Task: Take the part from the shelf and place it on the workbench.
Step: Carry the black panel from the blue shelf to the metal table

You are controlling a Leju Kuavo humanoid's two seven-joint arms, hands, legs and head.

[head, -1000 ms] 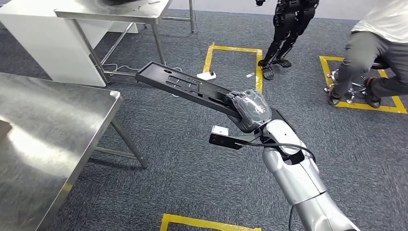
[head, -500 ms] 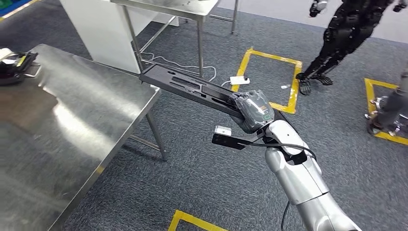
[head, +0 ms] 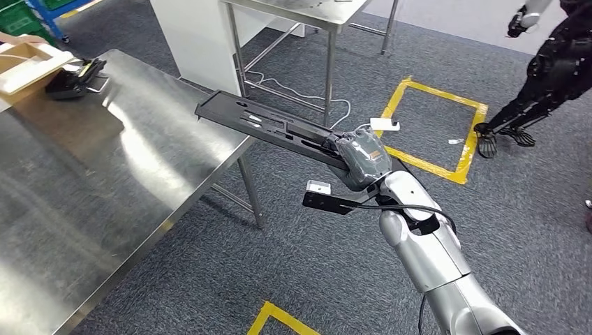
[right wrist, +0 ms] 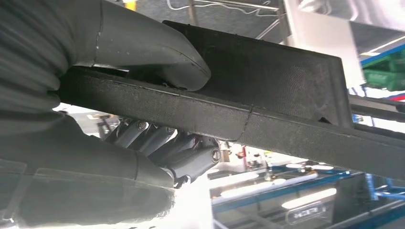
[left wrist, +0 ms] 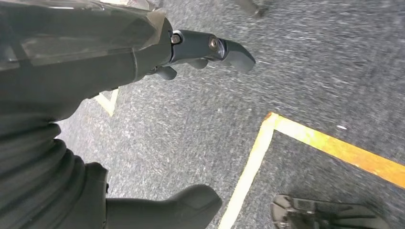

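The right hand (head: pixel 363 162) grips one end of the long black part (head: pixel 262 123), thumb on one face and fingers on the other, holding it out with its far end over the corner of the steel workbench (head: pixel 84 181). The left hand (left wrist: pixel 119 57) hangs above the carpet, fingers apart, holding nothing.

The left hand (left wrist: pixel 143 95) is seen holding nothing above grey carpet (left wrist: pixel 296 62) (fingers apart), with yellow floor tape (left wrist: pixel 305 138) beneath.
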